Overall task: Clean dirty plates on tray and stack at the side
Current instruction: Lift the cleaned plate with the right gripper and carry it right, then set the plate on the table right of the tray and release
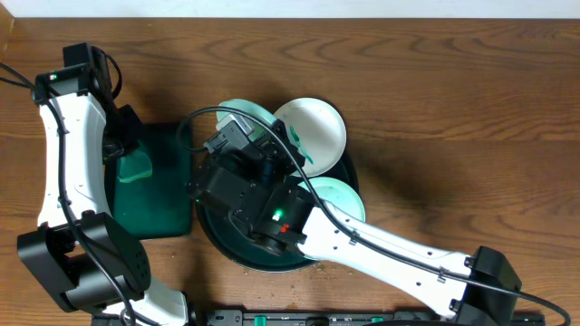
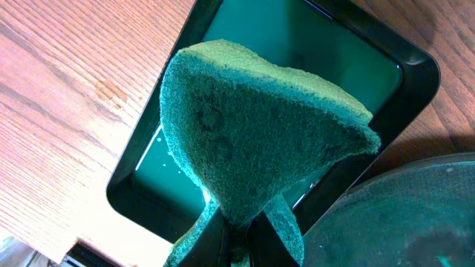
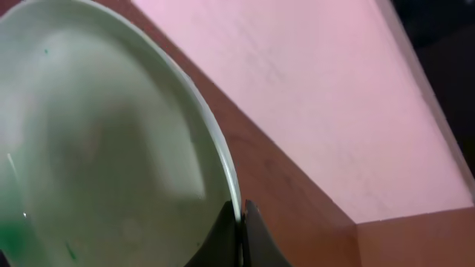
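My right gripper (image 1: 292,152) is shut on the rim of a white plate with a teal rim (image 1: 317,127) and holds it tilted above the round dark tray (image 1: 231,246). In the right wrist view the jaws (image 3: 241,222) pinch the rim of the plate (image 3: 111,148), which bears small green specks. A second plate (image 1: 343,197) lies on the tray's right side. A third (image 1: 240,110) shows partly behind my right wrist. My left gripper (image 1: 131,154) is shut on a green sponge (image 2: 260,126), held over the small rectangular tray (image 2: 148,167); its jaws (image 2: 237,241) clamp the sponge's lower edge.
The small rectangular dark green tray (image 1: 163,204) sits just left of the round tray, whose rim shows in the left wrist view (image 2: 401,215). Wood-grain tabletop (image 1: 453,118) stretches to the right and back. A black rail (image 1: 272,319) runs along the front edge.
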Action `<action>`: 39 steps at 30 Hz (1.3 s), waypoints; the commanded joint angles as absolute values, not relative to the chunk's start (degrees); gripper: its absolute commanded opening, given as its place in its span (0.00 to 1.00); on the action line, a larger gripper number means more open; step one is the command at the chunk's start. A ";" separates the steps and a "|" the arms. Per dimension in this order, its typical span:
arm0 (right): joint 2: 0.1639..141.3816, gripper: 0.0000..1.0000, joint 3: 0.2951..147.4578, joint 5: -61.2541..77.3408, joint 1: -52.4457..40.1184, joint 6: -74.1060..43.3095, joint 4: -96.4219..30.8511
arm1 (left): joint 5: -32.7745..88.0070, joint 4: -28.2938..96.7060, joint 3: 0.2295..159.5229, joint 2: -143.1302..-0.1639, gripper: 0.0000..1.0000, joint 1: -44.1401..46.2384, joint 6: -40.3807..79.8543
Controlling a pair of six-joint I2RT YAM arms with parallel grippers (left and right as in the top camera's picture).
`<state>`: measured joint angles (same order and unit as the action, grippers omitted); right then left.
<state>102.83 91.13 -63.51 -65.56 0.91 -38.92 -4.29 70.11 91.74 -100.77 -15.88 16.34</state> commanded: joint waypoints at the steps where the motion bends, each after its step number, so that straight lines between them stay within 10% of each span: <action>1: 101.62 0.01 92.25 -56.95 -63.55 -2.70 -40.60 | -4.97 70.24 92.86 -100.25 0.07 -16.05 16.80; 18: 95.79 0.01 93.08 8.14 -36.62 -15.90 -44.14 | -4.95 70.26 92.86 -100.25 0.07 -15.42 16.80; 39: 87.35 0.01 80.36 1.54 9.76 -14.46 -63.68 | -4.93 70.17 92.86 -100.25 0.07 -15.29 16.84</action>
<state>86.85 85.73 2.55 9.13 -16.60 -65.98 -4.29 70.08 91.74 -100.77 -15.42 16.34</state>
